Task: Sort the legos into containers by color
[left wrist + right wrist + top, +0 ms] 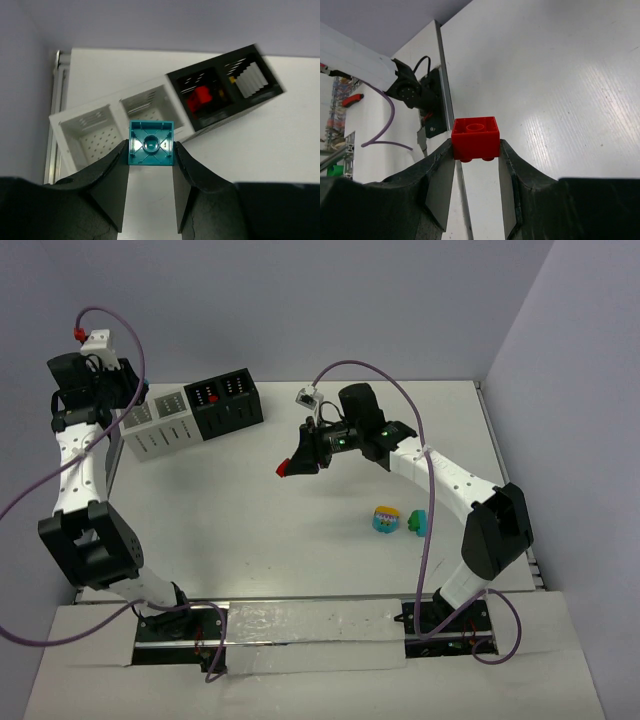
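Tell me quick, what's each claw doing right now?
Left claw: closed on a teal lego.
Right claw: closed on a red lego.

I report from the near edge of a white tabletop (250, 540); its surface is smooth, finely streaked, and returns a soft glare from lighting overhead; shadows on it are faint and blurred. A pale lavender-grey back wall (300, 300) rises from the far edge; a side wall (590, 360) of the same colour closes my right; the left wrist view shows another wall (17, 75) meeting the back wall in a plain vertical corner. A thin metal rail (510, 490) borders the tabletop's right edge; a silvery reflective strip (310, 625) runs along the near edge; beyond it lies a white panel (560, 680).
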`<state>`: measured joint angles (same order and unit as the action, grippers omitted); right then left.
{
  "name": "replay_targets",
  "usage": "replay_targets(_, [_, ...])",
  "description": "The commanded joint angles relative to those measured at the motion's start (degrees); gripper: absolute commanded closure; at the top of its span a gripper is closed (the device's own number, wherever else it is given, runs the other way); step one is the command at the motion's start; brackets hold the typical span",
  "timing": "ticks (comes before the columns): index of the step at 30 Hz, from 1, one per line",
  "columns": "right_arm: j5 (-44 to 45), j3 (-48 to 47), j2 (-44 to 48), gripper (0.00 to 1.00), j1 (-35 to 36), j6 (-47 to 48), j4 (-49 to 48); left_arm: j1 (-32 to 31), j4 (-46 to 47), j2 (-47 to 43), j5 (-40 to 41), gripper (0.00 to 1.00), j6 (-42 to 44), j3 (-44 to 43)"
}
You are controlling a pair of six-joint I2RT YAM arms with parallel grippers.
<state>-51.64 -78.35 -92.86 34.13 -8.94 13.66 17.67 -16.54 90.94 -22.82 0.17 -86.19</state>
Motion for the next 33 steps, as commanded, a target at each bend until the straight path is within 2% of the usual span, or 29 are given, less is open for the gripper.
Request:
replay_targets(1, [1.78, -1.73, -0.3, 1.0, -0.29, 2.19, 1.35, 0.47, -6.97, 5.89, 7.64, 1.0, 4.47, -5.44])
replay_targets(14, [1.35, -1.99, -1.16, 1.0, -1.26, 3.4, 3.02, 1.12, -8.56, 17.76, 13.97, 1.0, 4.3, -13.41])
replay_targets(19, [1.28, -2.62, -1.84, 1.0, -1.35, 3.49, 3.62, 1.37, -8.95, 19.67, 14.64, 0.93, 4.6, -14.53])
replay_targets(21, [1.44, -3.19, -2.01, 1.0, -1.35, 3.58, 3.95, 1.4, -9.24, 19.9, 14.45, 0.81, 4.74, -14.71])
replay_targets(24, [1.36, -4.25, -2.53, 1.0, -1.28, 3.49, 4.48, 1.49, -9.25, 19.76, 14.22, 0.68, 4.58, -14.48])
replay_targets(26, [1.45, -4.88, -2.76, 1.0, -1.26, 3.49, 4.62, 1.49, -9.3, 19.54, 14.03, 0.42, 4.66, -14.36])
replay_targets(29, [1.97, -5.32, -2.85, 1.0, -1.35, 3.4, 4.37, 1.57, -8.53, 18.25, 12.99, 0.31, 4.49, -14.36])
replay_targets(33, [2.65, -5.47, -2.16, 1.0, -1.35, 2.66, 3.32, 1.57, -7.8, 14.73, 9.37, 0.24, 4.24, -14.99])
